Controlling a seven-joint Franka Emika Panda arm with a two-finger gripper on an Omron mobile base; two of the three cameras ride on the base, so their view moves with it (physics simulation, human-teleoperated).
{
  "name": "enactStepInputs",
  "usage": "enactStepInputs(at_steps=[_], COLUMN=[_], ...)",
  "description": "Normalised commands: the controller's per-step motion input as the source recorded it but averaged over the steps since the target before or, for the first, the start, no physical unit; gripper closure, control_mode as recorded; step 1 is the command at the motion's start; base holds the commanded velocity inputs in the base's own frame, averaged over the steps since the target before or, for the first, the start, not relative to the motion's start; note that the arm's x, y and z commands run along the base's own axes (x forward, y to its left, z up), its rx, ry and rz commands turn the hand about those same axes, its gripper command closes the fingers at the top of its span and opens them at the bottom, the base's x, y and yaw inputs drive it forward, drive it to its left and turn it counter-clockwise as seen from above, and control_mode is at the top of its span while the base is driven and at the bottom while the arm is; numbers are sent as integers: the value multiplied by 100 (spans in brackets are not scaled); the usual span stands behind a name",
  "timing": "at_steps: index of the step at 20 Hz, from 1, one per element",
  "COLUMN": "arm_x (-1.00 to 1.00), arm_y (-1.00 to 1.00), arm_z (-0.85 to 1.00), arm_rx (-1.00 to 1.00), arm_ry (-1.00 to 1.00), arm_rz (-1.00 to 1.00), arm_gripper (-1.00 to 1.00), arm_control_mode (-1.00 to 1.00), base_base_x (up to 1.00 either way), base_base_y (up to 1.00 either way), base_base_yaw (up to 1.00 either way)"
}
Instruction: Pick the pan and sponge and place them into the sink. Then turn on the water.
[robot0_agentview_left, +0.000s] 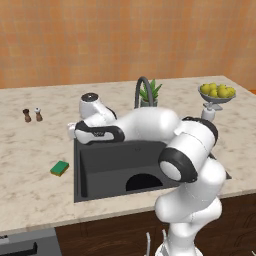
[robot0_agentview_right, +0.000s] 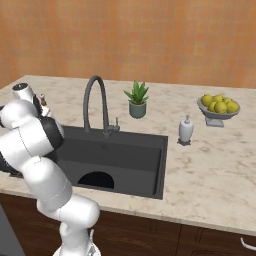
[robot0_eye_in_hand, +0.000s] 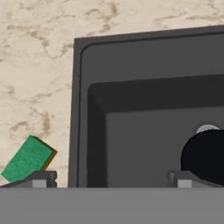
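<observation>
On the far left of the worktop we see two small shakers standing side by side, well back from the front edge. Nearer the front edge, the sponge lies flat on the marble just beside the sink's left rim, green face up, apart from the basin. Next comes the sink, sunk into the middle of the worktop; the pan rests on its floor toward the front wall, and in the hand view it partly covers the metal drain. Our gripper hangs over the sink's left rim, its jaws spread wide with nothing between them, one fingertip above the worktop near the sponge and the other above the basin. The arched tap rises at the sink's back edge, with a potted plant behind it. Further right stand a soap dispenser by the sink's right back corner and a bowl of lemons toward the worktop's right end.
</observation>
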Motion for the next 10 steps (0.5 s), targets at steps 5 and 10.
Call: enactStepInputs(at_steps=[5, 10], arm_x=[1, 2], arm_y=[20, 17], arm_z=[-30, -18], arm_rx=[1, 3], arm_ry=[0, 1], arm_rz=[-2, 0], arm_gripper=[-100, -100], arm_control_mode=[-100, -100], base_base_x=[0, 0], base_base_y=[0, 0], base_base_yaw=[0, 0])
